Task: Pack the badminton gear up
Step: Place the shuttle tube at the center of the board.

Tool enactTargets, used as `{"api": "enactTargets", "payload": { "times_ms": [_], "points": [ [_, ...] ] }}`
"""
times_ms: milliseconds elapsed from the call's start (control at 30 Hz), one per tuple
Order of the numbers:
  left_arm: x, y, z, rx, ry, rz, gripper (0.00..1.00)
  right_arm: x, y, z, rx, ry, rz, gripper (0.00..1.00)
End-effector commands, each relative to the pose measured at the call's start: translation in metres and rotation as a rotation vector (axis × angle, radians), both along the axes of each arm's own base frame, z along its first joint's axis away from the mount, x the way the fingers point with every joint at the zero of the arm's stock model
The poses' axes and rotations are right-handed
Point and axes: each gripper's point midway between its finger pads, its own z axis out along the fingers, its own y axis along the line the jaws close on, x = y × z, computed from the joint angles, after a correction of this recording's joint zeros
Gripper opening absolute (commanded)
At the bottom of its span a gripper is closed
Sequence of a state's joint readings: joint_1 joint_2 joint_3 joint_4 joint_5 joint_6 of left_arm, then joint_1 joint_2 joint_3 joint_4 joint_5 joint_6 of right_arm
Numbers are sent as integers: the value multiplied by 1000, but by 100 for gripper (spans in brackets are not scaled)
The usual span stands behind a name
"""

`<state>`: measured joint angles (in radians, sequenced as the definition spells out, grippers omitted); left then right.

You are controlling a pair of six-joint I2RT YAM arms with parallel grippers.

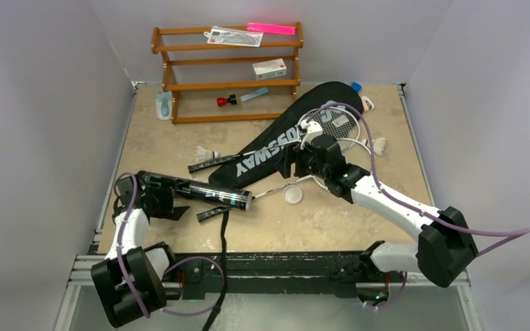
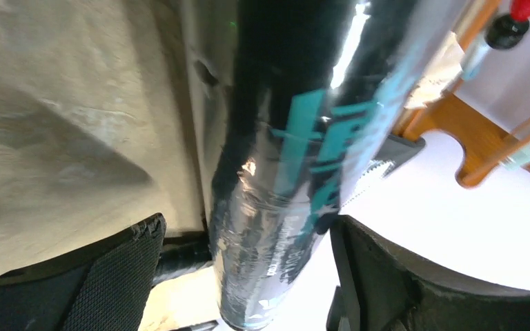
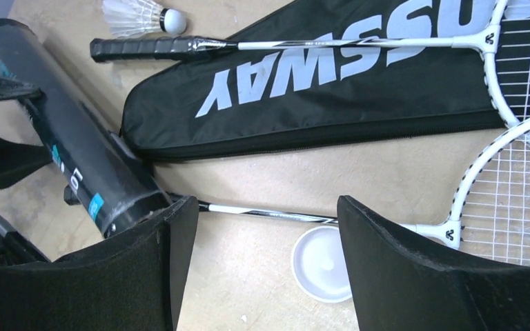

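Observation:
The dark tube (image 1: 207, 193) lies on the table at the left, its open mouth towards the middle. My left gripper (image 1: 164, 194) is open and straddles the tube's (image 2: 276, 172) closed end; a gap shows beside the left finger (image 2: 110, 276). The black CROSSWAY bag (image 1: 283, 141) lies diagonally, with one racket (image 1: 203, 163) on top of it. The second racket's shaft (image 3: 269, 214) runs under my open, empty right gripper (image 3: 266, 207), which hovers by the bag (image 3: 317, 103). A white lid (image 1: 292, 194) lies below it. One shuttlecock (image 1: 207, 152) sits left of the bag, another (image 1: 378, 145) at the right.
A brown wooden rack (image 1: 228, 69) stands at the back, holding a white box (image 1: 269, 68), a pink strip (image 1: 271, 28) and small items. A blue-white object (image 1: 163, 105) lies left of it. The bag's strap (image 1: 222, 241) hangs over the near edge. Walls close three sides.

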<state>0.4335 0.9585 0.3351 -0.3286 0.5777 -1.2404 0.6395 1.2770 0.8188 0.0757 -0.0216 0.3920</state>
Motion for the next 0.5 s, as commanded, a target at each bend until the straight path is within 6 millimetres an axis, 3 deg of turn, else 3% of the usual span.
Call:
{"api": "enactTargets", "payload": {
  "times_ms": [0, 133, 233, 300, 367, 467],
  "points": [
    [11, 27, 6, 132, 78, 60, 87, -9, 5, 12, 41, -34, 52, 76],
    [7, 44, 26, 278, 120, 11, 88, -16, 6, 15, 54, -48, 89, 75],
    [16, 53, 58, 425, -17, -59, 85, -20, 6, 17, 61, -61, 113, 75],
    [25, 50, 87, 526, -179, -162, 82, -24, 8, 17, 63, -68, 137, 76],
    [33, 32, 117, 586, -385, -312, 78, -26, 8, 19, 64, -76, 156, 76],
    [41, 19, 140, 618, -490, -374, 75, -31, 8, 23, 67, -89, 181, 75]
  ]
}}
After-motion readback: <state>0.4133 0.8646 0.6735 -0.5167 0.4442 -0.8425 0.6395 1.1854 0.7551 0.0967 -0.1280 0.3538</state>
